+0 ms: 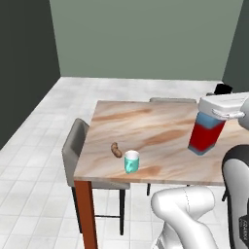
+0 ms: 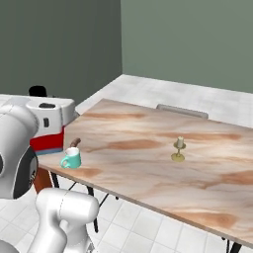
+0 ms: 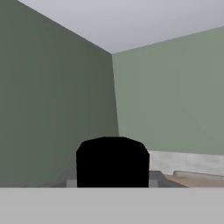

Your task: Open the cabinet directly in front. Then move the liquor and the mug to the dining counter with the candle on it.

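One risk: the tool [image 1: 212,127], clamped on the liquor [image 1: 206,138], releases it tilted near the surface [image 1: 146,126] edge, toppling it.

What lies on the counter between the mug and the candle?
Nothing: in the right base view, bare marble-patterned top runs from the mug to the candle. The brown lump sits just behind the mug, not between them.
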